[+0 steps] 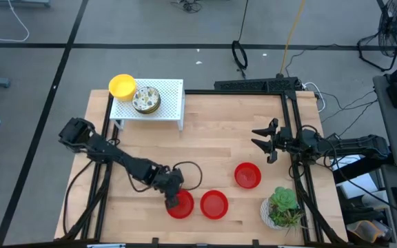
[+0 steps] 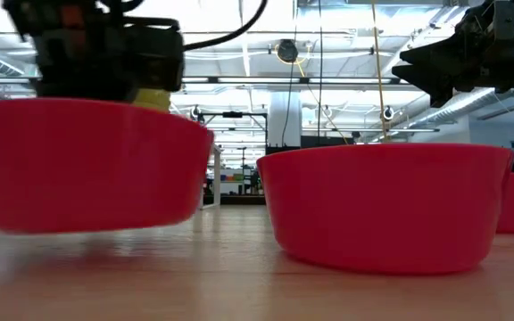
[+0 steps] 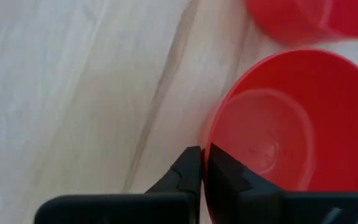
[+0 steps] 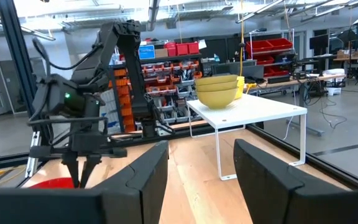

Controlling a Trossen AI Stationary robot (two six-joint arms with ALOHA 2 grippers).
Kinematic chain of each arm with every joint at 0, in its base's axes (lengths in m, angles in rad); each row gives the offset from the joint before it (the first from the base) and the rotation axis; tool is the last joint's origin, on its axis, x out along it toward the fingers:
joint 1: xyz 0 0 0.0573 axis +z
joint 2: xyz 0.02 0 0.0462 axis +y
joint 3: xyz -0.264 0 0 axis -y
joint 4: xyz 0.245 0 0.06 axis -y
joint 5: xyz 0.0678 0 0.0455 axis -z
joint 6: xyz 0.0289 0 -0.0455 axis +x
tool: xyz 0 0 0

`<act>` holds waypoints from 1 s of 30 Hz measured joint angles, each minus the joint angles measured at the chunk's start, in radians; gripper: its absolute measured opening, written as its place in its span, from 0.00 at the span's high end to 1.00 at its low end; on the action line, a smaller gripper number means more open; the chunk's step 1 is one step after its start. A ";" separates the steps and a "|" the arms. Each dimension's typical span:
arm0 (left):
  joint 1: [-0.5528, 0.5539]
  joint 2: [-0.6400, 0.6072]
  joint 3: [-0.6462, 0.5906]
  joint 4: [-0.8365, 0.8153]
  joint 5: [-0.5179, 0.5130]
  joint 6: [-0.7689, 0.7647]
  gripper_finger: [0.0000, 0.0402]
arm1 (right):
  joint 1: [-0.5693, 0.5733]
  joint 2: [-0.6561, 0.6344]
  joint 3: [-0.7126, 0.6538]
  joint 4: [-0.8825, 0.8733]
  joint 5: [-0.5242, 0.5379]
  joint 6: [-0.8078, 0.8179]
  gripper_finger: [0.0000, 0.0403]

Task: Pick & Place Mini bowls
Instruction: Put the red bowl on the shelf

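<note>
Three red mini bowls are on the near part of the wooden table: one under my left gripper (image 1: 175, 194), the red bowl (image 1: 180, 206), a second (image 1: 214, 204) beside it and a third (image 1: 247, 175) further right. Stacked yellow bowls (image 1: 122, 86) and speckled white bowls (image 1: 146, 98) rest on a white rack (image 1: 171, 96) at the far left. My left gripper (image 3: 201, 163) is shut on the first red bowl (image 3: 291, 124). My right gripper (image 1: 264, 141) hangs open above the table's right side, touching nothing; its wrist view shows the fingers spread (image 4: 197, 174). My left gripper pinches the red bowl's rim (image 3: 207, 140) on its side toward the table's left, one finger (image 3: 229, 174) inside the bowl and one (image 3: 182, 174) outside. The fingers come from above, pointing down. In the low view the bowl (image 2: 78, 165) looks raised slightly off the table, upright.
A green potted plant (image 1: 282, 209) stands at the near right corner, close to the third red bowl. The rack's legs stand on the far left of the table. Bare wood lies in the middle between rack and red bowls. A black cable (image 1: 188, 169) loops by the left wrist.
</note>
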 joint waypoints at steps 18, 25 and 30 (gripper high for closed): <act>0.557 -0.011 0.645 -0.617 0.007 0.732 0.98 | 0.000 0.000 0.000 0.000 0.000 0.000 0.58; 0.870 -0.011 0.778 -0.687 0.030 0.888 0.98 | 0.000 0.000 0.000 0.000 0.000 0.000 0.58; 1.063 -0.002 0.784 -0.692 0.084 0.943 0.97 | 0.000 0.000 0.000 0.000 0.000 0.000 0.58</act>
